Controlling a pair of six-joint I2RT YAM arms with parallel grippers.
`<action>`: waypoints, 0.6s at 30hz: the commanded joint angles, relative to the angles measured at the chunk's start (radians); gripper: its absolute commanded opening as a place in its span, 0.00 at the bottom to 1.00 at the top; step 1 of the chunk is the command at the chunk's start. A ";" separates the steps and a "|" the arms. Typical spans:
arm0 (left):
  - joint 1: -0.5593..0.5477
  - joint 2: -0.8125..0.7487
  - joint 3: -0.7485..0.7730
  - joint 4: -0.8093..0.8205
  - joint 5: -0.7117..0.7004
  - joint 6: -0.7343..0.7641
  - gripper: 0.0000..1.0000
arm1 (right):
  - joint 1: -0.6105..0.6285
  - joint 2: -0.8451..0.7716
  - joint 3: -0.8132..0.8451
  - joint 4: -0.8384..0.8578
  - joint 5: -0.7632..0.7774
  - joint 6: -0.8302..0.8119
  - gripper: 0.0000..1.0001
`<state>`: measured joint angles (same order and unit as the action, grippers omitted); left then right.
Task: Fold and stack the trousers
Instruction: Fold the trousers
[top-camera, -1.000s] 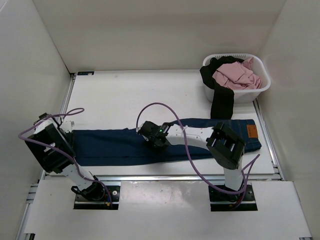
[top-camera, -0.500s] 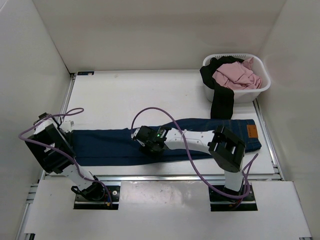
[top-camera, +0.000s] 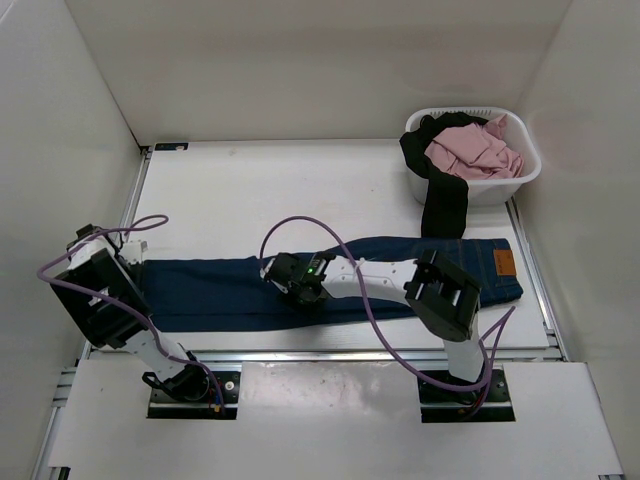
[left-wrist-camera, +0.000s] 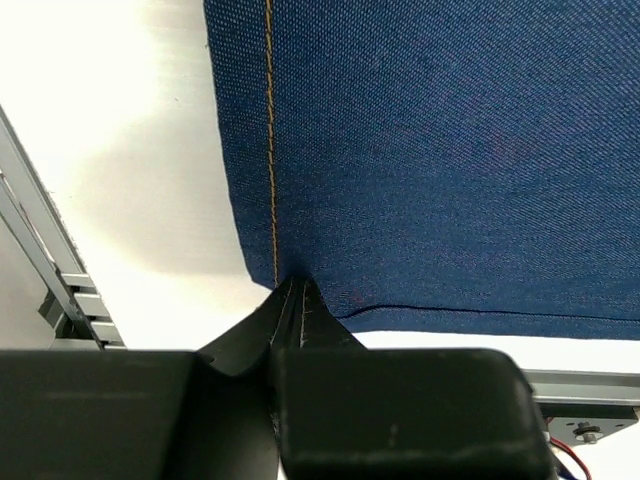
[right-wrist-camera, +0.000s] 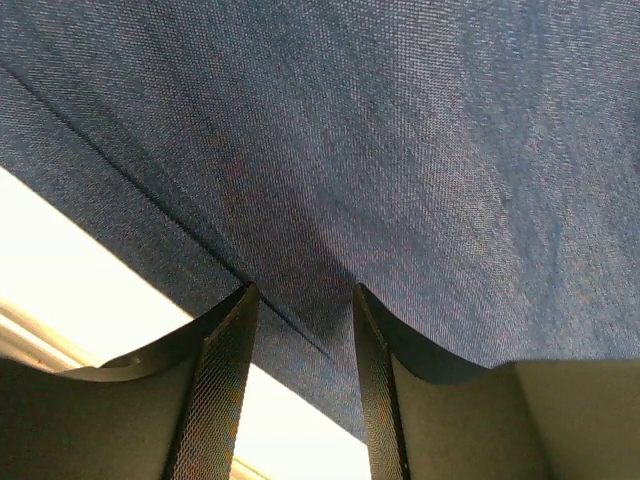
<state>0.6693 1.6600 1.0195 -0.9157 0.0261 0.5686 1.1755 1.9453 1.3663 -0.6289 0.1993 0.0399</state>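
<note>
Hem corner pinched at the left, mid-leg straddled at the right.
At 8 o'clock, the left end effector (left-wrist-camera: 290, 287) is clamped narrow on the near hem corner of the trousers (top-camera: 220, 290). They lie flat across the near surface (top-camera: 280, 190), with the tan waistband patch (top-camera: 504, 262) at 3 o'clock. Near 6 o'clock, the right end effector (right-wrist-camera: 301, 292) stands half wide on the near folded edge, gripping nothing visibly. The denim looks heavy, soft and unlikely to slip, so hems and folded edges seem the best holds.

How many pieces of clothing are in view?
3: jeans spread flat on the table, a black garment draped over the basket rim, a pink one inside it. More may be hidden underneath.
</note>
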 joint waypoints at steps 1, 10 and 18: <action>0.000 -0.006 0.017 0.008 0.006 0.010 0.14 | 0.000 0.014 0.042 -0.014 0.009 -0.031 0.48; 0.000 -0.039 0.048 -0.012 -0.018 0.019 0.14 | 0.009 0.032 0.043 -0.023 -0.035 -0.040 0.22; 0.044 -0.005 0.057 -0.012 0.012 0.019 0.72 | 0.018 0.021 0.043 -0.023 -0.035 -0.040 0.31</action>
<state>0.6971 1.6611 1.0431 -0.9234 0.0010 0.5865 1.1801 1.9667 1.3743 -0.6353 0.1757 0.0139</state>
